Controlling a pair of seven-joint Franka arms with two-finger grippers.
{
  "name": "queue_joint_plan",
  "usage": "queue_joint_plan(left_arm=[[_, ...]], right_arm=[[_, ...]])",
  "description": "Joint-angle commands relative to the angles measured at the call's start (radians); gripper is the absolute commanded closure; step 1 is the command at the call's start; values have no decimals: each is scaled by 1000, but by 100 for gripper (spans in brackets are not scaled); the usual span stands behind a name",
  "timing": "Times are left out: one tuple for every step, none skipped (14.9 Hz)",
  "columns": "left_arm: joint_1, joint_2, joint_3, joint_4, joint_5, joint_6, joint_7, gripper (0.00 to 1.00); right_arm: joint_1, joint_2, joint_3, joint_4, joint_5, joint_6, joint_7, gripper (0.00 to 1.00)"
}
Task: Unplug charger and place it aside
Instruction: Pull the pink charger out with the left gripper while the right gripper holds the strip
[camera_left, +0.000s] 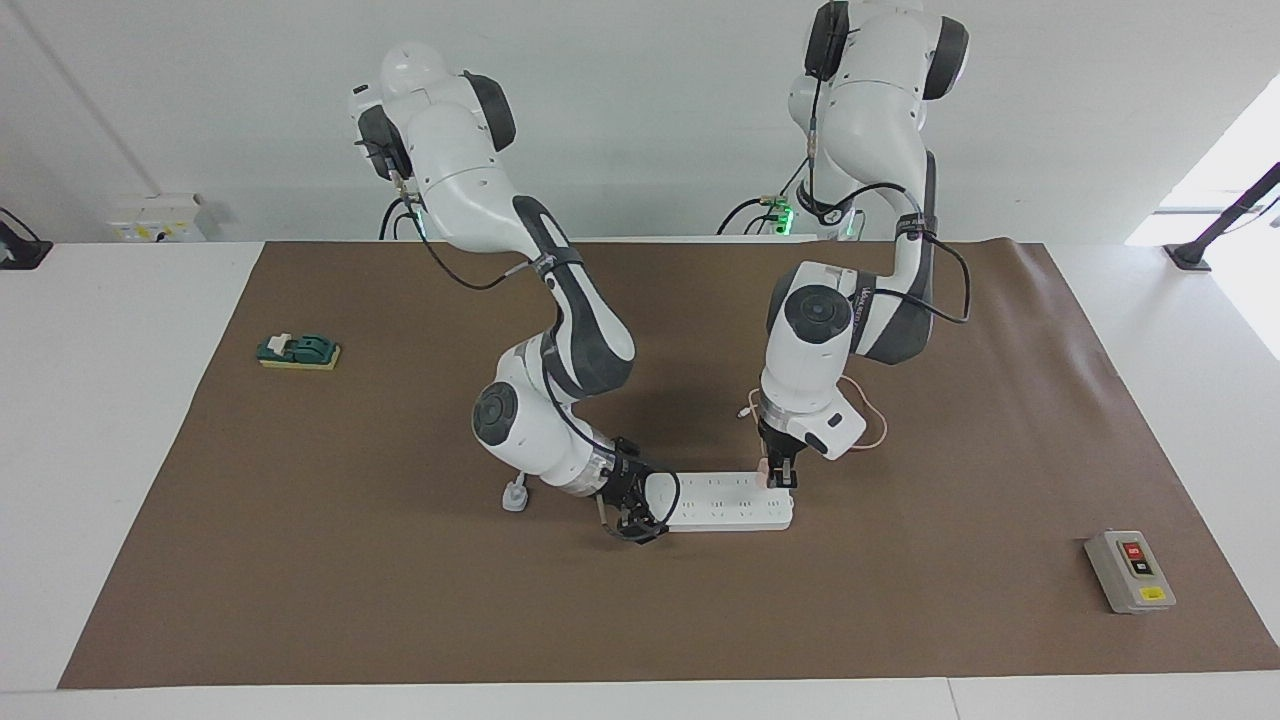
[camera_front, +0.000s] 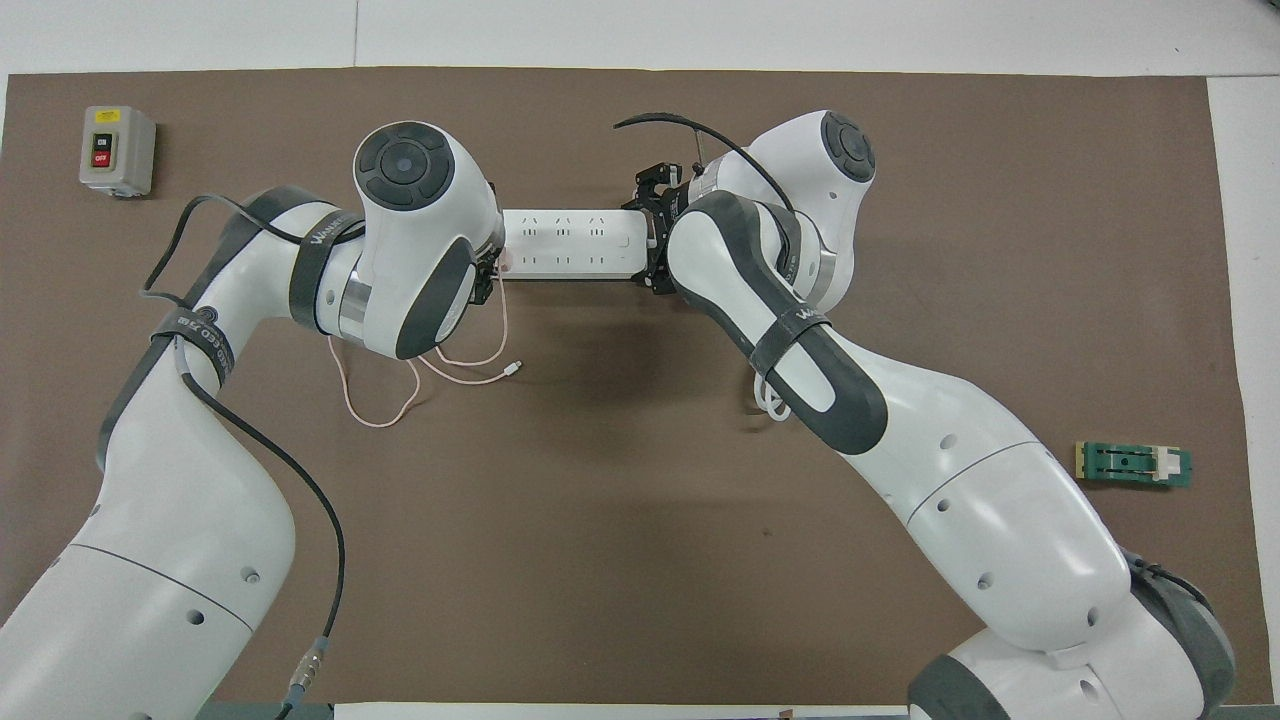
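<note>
The pale pink charger is plugged into the white power strip at the strip's end toward the left arm. Its thin pink cable loops on the mat nearer to the robots. My left gripper comes down from above and is shut beside the charger. My right gripper is shut on the strip's other end, fingers across its width. In the overhead view the left wrist hides the left gripper; the strip, the cable, a sliver of the charger and the right gripper show.
A grey box with red and black buttons sits toward the left arm's end. A green block on a yellow base lies toward the right arm's end. The strip's white plug lies under the right arm. A brown mat covers the table.
</note>
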Motion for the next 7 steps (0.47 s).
queue_joint_plan(left_arm=[[-25, 31, 6, 10, 1, 2, 2, 100], [-25, 29, 6, 10, 1, 0, 2, 100], [-25, 29, 6, 10, 1, -3, 2, 100], [-27, 23, 6, 15, 1, -7, 3, 100], [-25, 14, 6, 18, 1, -18, 0, 100], [-21, -12, 7, 22, 1, -58, 8, 100], [-16, -39, 6, 35, -1, -110, 25, 100]], right_arm=[[7, 35, 8, 42, -23, 25, 2, 100], [5, 35, 8, 42, -23, 26, 1, 100], [7, 35, 8, 42, -23, 26, 1, 100], [7, 35, 8, 42, -24, 26, 1, 100], [7, 35, 8, 42, -24, 26, 1, 100], [7, 33, 8, 41, -24, 26, 1, 100], [7, 35, 8, 42, -24, 26, 1, 100]])
